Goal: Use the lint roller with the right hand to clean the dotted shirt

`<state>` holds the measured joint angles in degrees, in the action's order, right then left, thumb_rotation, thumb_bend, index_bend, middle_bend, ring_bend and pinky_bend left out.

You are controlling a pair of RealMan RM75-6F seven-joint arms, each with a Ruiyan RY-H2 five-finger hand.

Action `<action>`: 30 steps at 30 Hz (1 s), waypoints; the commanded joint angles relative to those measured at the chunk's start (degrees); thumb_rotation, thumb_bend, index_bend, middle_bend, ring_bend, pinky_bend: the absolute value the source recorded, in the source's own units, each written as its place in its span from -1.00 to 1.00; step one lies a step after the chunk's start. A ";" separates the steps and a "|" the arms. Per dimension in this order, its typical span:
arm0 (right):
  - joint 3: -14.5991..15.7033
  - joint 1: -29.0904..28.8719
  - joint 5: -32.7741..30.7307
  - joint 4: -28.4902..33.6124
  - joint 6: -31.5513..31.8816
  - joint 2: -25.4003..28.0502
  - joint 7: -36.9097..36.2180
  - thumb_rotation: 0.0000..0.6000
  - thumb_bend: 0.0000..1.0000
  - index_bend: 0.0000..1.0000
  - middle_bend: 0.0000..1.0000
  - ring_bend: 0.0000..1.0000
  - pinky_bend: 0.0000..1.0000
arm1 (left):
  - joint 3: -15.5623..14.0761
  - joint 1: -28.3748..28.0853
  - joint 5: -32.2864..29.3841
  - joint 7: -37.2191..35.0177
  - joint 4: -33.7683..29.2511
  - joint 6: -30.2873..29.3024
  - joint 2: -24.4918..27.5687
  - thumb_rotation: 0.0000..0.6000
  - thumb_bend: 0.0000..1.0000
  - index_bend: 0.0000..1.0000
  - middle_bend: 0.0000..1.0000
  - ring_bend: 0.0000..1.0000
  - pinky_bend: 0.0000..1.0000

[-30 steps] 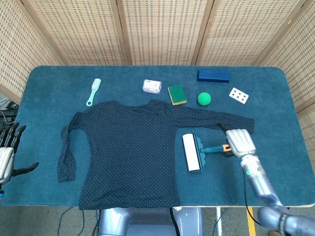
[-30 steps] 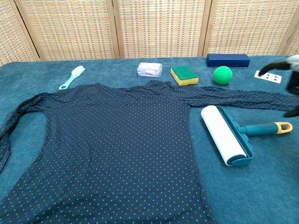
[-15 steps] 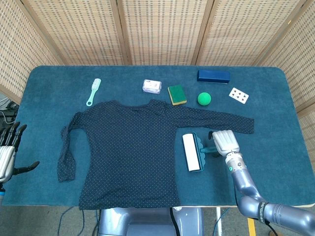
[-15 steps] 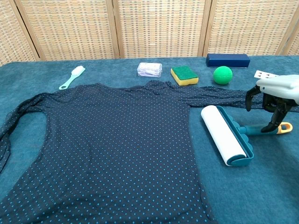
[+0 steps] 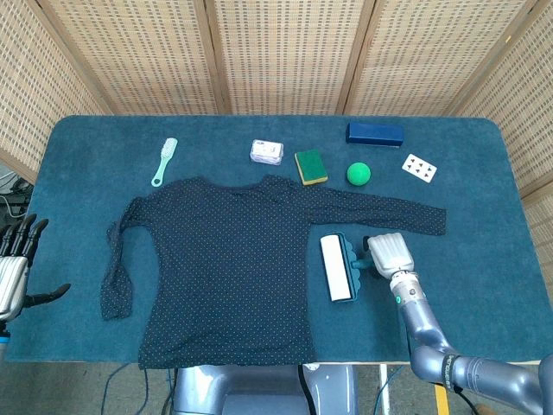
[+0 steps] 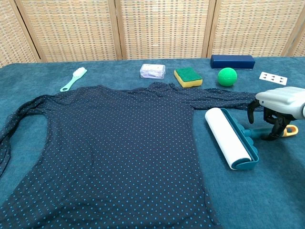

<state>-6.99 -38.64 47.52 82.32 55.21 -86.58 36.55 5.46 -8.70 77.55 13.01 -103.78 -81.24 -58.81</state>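
Soft matt cloth dotted shirt (image 5: 225, 259); smooth white paper, glossy teal plastic lint roller (image 6: 230, 138); fuzzy carpet-like table (image 5: 484, 173); woven cane screens (image 5: 285, 52).

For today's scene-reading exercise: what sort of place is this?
Probably a staged test bench, not a home: a blue-clothed table before wicker screens, with a shirt, lint roller and assorted props laid out.

Right hand (image 5: 388, 254) pale grey shell, black fingers (image 6: 273, 130); silver-blue forearm (image 5: 417, 314).
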 commanded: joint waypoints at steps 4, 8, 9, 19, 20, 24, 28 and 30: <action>0.52 -0.32 -0.26 -0.47 -0.08 -0.92 0.45 1.00 -0.24 -0.12 1.00 1.00 1.00 | -0.01 -0.02 -0.06 -0.43 0.06 0.06 0.16 1.00 -1.00 -1.00 -1.00 -1.00 -1.00; 0.91 -0.73 -1.36 -1.48 -0.44 -1.70 1.39 1.00 -0.21 -0.13 1.00 1.00 1.00 | -0.06 -0.14 -0.12 -0.66 0.11 0.31 0.25 1.00 -1.00 -1.00 -1.00 -1.00 -1.00; 1.00 -0.79 -1.52 -1.72 -0.53 -1.86 1.47 1.00 -0.18 -0.12 1.00 1.00 1.00 | -0.06 -0.15 -0.12 -0.73 0.10 0.31 0.26 1.00 -1.00 -1.00 -1.00 -1.00 -1.00; 1.24 -0.87 -0.94 -2.78 -0.29 -2.53 0.47 1.00 0.49 0.19 1.00 1.00 1.00 | -0.11 -0.29 -0.29 -1.26 0.10 0.56 0.40 1.00 -1.00 -1.00 -1.00 -1.00 -1.00; 1.22 -0.82 -0.58 -2.80 -0.10 -2.55 0.20 1.00 0.58 0.25 1.00 1.00 1.00 | -0.13 -0.31 -0.30 -1.27 0.10 0.61 0.39 1.00 -1.00 -1.00 -1.00 -1.00 -1.00; 0.72 -0.86 0.45 -1.70 0.68 -1.78 -0.40 1.00 0.71 0.43 1.00 1.00 1.00 | -0.18 -0.40 -0.39 -1.44 0.05 0.84 0.44 1.00 -1.00 -1.00 -1.00 -1.00 -1.00; -0.56 -2.02 -0.21 1.41 1.67 0.02 1.66 1.00 0.72 0.44 1.00 1.00 1.00 | -0.12 -0.52 -0.70 -2.20 0.10 1.24 0.72 1.00 -1.00 -1.00 -1.00 -1.00 -1.00; -1.74 -3.48 -1.06 3.64 2.61 0.99 4.36 1.00 0.72 0.45 1.00 1.00 1.00 | -0.04 -0.60 -0.89 -2.93 0.20 1.53 0.97 1.00 -1.00 -1.00 -1.00 -1.00 -1.00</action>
<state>-7.58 -40.78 47.33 83.97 56.88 -86.69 38.61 5.37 -9.24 76.77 10.38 -103.64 -79.88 -57.99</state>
